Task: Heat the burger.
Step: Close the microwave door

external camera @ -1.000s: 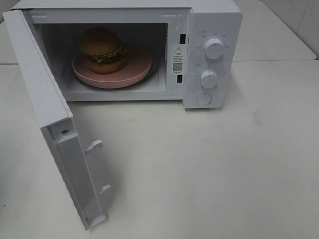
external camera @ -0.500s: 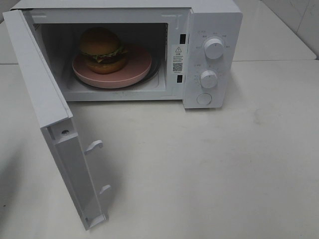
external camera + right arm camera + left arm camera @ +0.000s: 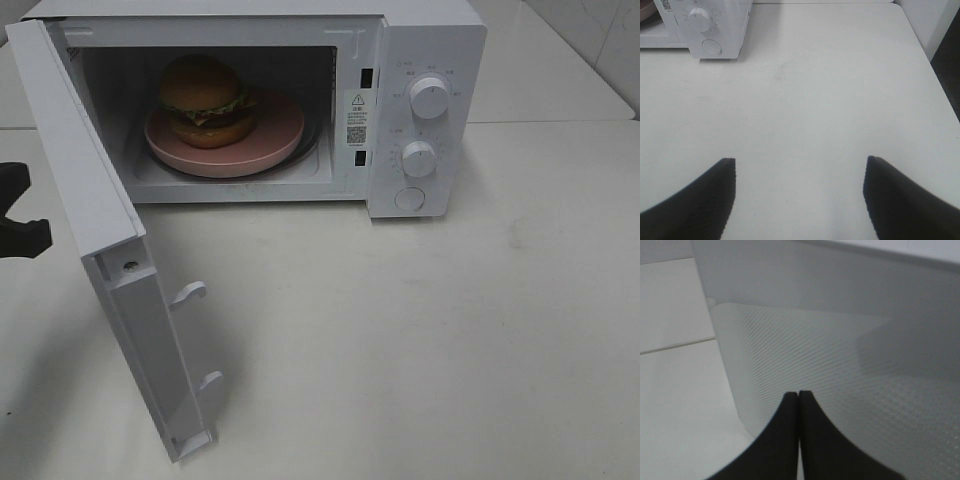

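The burger [image 3: 205, 100], with a golden-brown bun and green lettuce, sits on a pink plate [image 3: 280, 135] inside the white microwave [image 3: 430, 50]. The microwave door [image 3: 90, 200] stands swung wide open to the left. My left gripper [image 3: 30, 237] shows at the left edge, just outside the door. In the left wrist view this gripper [image 3: 799, 395] is shut with nothing in it, close to the door's dotted outer face [image 3: 850, 355]. My right gripper [image 3: 799, 167] is open and empty over the bare table, away from the microwave [image 3: 715, 25].
Two round knobs [image 3: 430, 97] [image 3: 419, 159] and a round button [image 3: 409, 199] are on the microwave's right panel. The white table [image 3: 450, 330] spreads in front and to the right. The table's right edge [image 3: 935, 75] shows in the right wrist view.
My left gripper has come into the exterior high view at the left edge, beside the open door. The burger, plate and door have not moved.
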`<state>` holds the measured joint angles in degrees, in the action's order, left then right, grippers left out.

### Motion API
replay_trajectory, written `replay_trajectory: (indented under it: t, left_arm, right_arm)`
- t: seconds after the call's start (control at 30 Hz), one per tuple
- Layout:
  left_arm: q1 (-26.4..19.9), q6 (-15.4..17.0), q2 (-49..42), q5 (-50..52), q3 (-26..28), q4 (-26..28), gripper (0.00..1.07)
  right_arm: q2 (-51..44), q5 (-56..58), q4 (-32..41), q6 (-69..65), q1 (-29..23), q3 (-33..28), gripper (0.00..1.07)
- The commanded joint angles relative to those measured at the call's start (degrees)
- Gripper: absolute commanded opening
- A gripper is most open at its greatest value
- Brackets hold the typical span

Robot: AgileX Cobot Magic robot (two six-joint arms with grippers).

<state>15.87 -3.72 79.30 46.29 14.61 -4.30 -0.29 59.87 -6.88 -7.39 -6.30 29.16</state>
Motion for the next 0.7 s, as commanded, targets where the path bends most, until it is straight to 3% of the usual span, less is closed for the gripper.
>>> replay_trajectory:
  t: [0.03, 0.53, 0.7]
  left_arm:
    - [1.66, 0.63, 1.43, 2.64, 1.26, -0.40, 0.00]
    - [10.83, 1.49, 11.06, 5.56, 9.40, 0.40, 0.00]
    - [13.06, 1.49, 14.78, 5.67, 14.32, 4.87, 0.00]
  right_arm:
    - [-1.43, -0.40, 0.00, -0.06, 0.34, -0.06, 0.71]
    - [-1.43, -0.40, 0.00, -0.11, 0.34, -0.06, 0.71]
    - [-1.43, -0.40, 0.00, -0.11, 0.34, -0.06, 0.71]
